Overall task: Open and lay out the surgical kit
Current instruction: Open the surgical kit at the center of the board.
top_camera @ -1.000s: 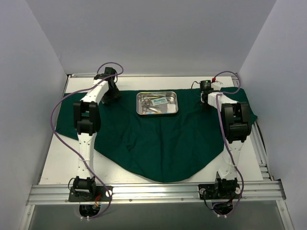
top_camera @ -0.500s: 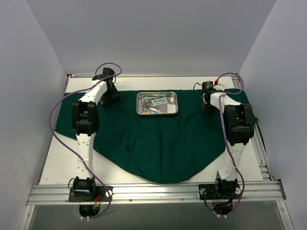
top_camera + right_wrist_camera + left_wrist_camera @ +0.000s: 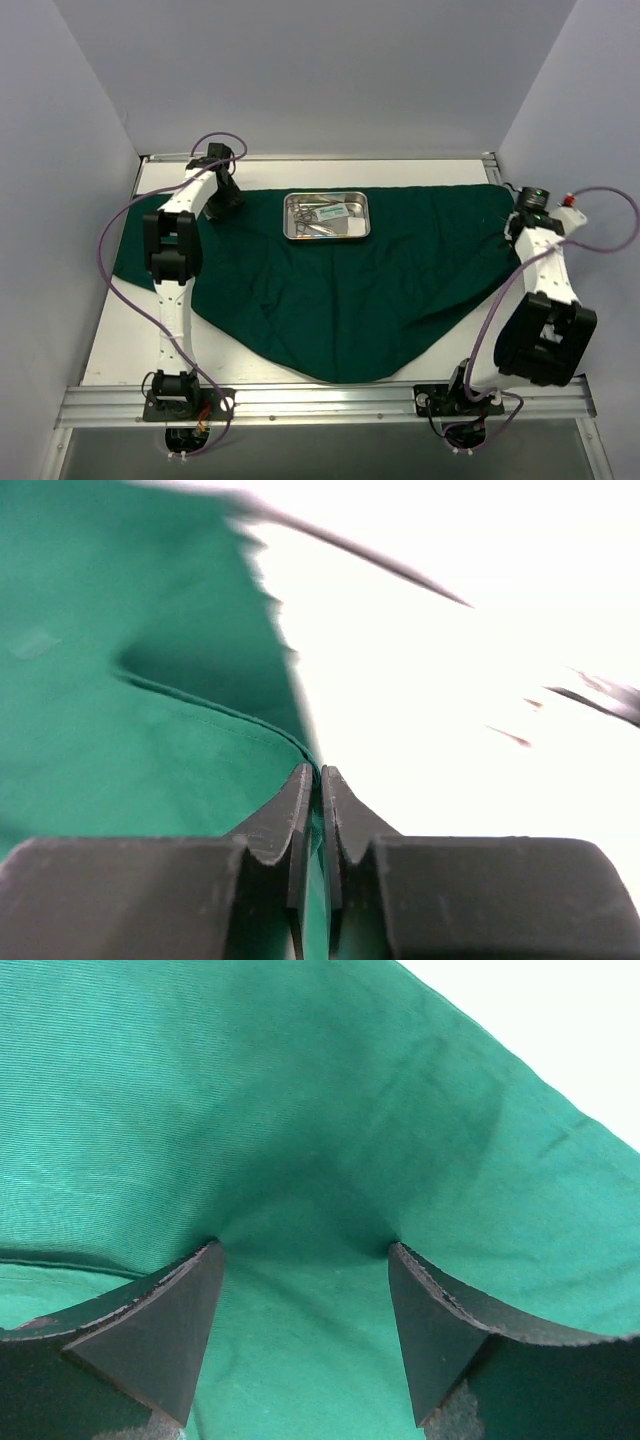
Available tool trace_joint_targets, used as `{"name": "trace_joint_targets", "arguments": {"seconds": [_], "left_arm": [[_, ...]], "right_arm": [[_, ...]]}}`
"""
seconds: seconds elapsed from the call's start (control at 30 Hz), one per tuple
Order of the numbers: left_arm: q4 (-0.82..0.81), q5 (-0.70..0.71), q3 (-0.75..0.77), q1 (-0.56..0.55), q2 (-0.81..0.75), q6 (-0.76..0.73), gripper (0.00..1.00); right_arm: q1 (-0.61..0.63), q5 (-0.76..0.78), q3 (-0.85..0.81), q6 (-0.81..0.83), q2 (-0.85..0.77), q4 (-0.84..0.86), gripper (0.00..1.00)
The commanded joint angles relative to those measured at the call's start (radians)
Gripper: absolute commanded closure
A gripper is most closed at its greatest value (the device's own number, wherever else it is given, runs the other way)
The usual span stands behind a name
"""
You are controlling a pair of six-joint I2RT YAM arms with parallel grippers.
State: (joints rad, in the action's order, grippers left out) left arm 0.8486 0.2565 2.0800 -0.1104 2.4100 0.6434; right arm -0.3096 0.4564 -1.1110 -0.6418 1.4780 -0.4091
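The dark green cloth wrap (image 3: pixel 330 290) lies spread over the table. The shiny steel tray (image 3: pixel 291 217) stands on its far middle, holding thin silver forceps (image 3: pixel 313 227) and a small white packet (image 3: pixel 336 211). I cannot make out the gauze wad. My left gripper (image 3: pixel 222 196) is open, its tips low over the cloth's far left part (image 3: pixel 300 1110), with nothing between the fingers (image 3: pixel 150 1340). My right gripper (image 3: pixel 514 229) is shut on the cloth's right edge (image 3: pixel 200 740), stretched toward the table's right side.
White table (image 3: pixel 120 340) shows bare at the near left and beyond the cloth's right hem (image 3: pixel 450 730). Metal rails (image 3: pixel 320 402) run along the near edge and right side. Purple cables (image 3: pixel 600 215) loop off both arms. Grey walls enclose the table.
My right arm has swung out to the right, and its gripper is now on the cloth's right edge. My left gripper has shifted only slightly.
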Motion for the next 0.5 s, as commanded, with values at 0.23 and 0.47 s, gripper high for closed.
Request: {"name": "trace_joint_targets", "arguments": {"seconds": [0.23, 0.47], "left_arm": [[0.029, 0.053, -0.067, 0.049, -0.06, 0.018, 0.23], [0.027, 0.069, -0.104, 0.055, -0.12, 0.027, 0.22]], "right_arm": [[-0.35, 0.076, 0.109, -0.205, -0.309, -0.269, 0.96], [-0.339, 0.159, 0.06, -0.259, -0.326, -0.327, 0.45]]}}
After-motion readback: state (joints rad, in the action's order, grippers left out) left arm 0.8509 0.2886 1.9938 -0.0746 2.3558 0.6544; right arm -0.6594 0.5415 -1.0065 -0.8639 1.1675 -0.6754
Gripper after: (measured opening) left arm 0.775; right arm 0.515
